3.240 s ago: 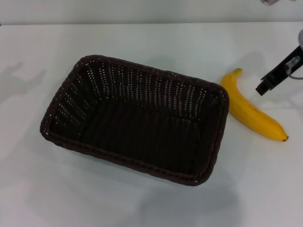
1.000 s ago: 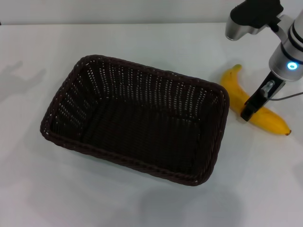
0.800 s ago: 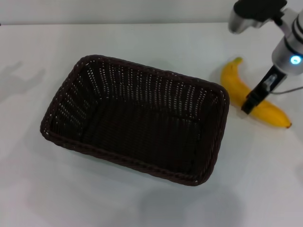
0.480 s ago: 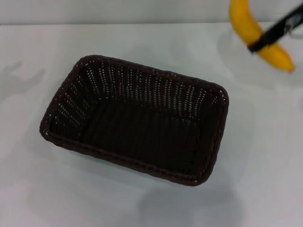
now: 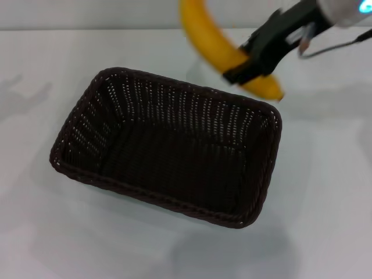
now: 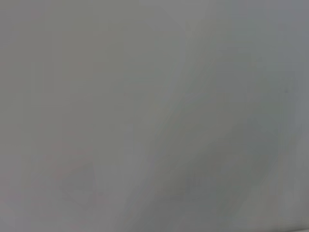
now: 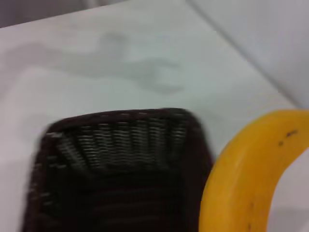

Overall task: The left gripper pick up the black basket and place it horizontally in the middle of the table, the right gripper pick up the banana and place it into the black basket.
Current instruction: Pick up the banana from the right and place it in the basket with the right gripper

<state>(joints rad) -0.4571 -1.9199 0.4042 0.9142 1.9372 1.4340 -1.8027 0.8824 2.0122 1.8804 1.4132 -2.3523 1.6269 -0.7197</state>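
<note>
The black basket (image 5: pixel 165 145) lies lengthwise in the middle of the white table (image 5: pixel 325 192), open side up, with nothing in it. My right gripper (image 5: pixel 247 64) is shut on the yellow banana (image 5: pixel 212 40) and holds it in the air above the basket's far right corner. In the right wrist view the banana (image 7: pixel 241 179) curves close to the camera with the basket (image 7: pixel 120 169) below and beyond it. The left gripper is out of view; its wrist view shows only blank grey-white surface.
The silver-grey right arm (image 5: pixel 343 9) with its blue light reaches in from the top right. A pale wall edge runs along the table's far side (image 5: pixel 87 28). Faint arm shadows fall on the table at far left (image 5: pixel 23 93).
The right gripper closed on the banana where it lay right of the basket, lifted it, and has carried it left to above the basket's far right corner. The basket has not moved.
</note>
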